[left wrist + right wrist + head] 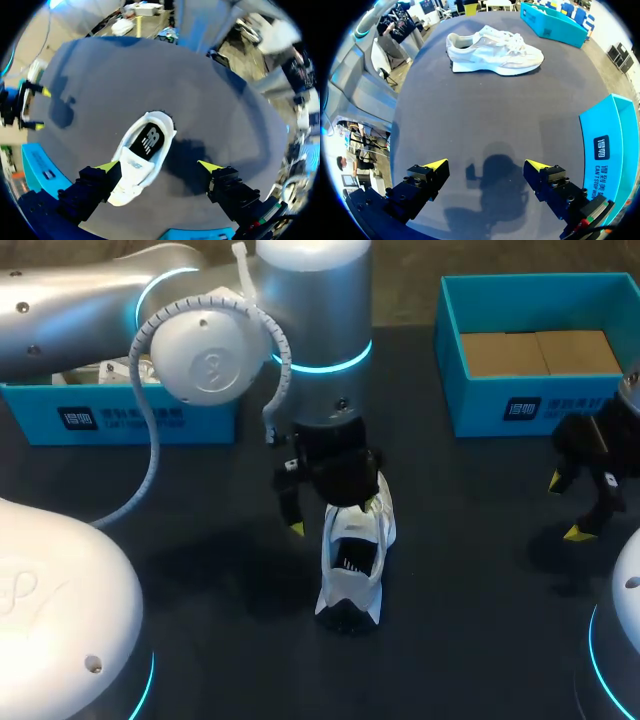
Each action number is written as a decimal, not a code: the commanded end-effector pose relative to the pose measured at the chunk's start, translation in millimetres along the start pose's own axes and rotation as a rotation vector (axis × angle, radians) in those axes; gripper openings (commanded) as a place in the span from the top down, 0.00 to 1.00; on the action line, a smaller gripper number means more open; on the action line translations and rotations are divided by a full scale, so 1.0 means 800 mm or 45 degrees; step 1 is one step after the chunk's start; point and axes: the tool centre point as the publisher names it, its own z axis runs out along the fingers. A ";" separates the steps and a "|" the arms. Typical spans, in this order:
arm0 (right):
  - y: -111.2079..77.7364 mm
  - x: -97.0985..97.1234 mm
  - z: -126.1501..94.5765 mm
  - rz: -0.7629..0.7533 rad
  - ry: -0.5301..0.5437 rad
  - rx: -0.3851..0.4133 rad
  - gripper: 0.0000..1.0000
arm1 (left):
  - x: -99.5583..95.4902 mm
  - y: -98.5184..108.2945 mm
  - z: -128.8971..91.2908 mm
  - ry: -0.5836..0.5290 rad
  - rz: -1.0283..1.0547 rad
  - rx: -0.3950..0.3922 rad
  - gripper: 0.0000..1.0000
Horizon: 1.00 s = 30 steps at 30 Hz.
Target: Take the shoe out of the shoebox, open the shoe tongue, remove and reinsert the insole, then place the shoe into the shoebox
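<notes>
Dark table (200,570) fills all three views, and the shoe (352,560) stands upright on its sole near the middle of it. It is a low white trainer with pale panels along the side and white laces over the forefoot. In the left wrist view the shoe (142,155) shows its open mouth, with a dark insole inside that bears a white mark. Its heel points toward the robot's side of the table and its toe away. The right wrist view shows the shoe (492,50) side-on, well ahead of that gripper, resting flat and level.

Directly above the toe end hangs the left gripper (335,515), pointing down. In its own view the left gripper (159,166) has its fingers spread wide. One yellow tip overlaps the forefoot, though whether it touches cannot be told. The other tip stands clear over bare table, so nothing is pinched.

Off to the right, well apart from the shoe, the right gripper (567,508) hovers over bare table. In its own view the right gripper (486,163) also has its fingers spread, with only its shadow between them.

Behind it sits the right blue box (520,410), open-topped with a brown floor. The left blue box (120,418) lies at the far left, partly hidden by the left arm (90,300).
</notes>
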 end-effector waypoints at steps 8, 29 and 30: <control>0.001 0.001 0.000 0.002 -0.002 0.004 0.00 | -0.008 -0.010 0.003 0.023 -0.072 -0.030 0.00; 0.001 0.001 0.000 0.002 -0.002 0.004 0.00 | 0.030 -0.073 0.067 0.005 -0.897 0.036 0.00; 0.001 0.001 0.000 0.002 -0.002 0.004 0.00 | 0.031 -0.075 0.069 0.000 -0.914 0.036 0.00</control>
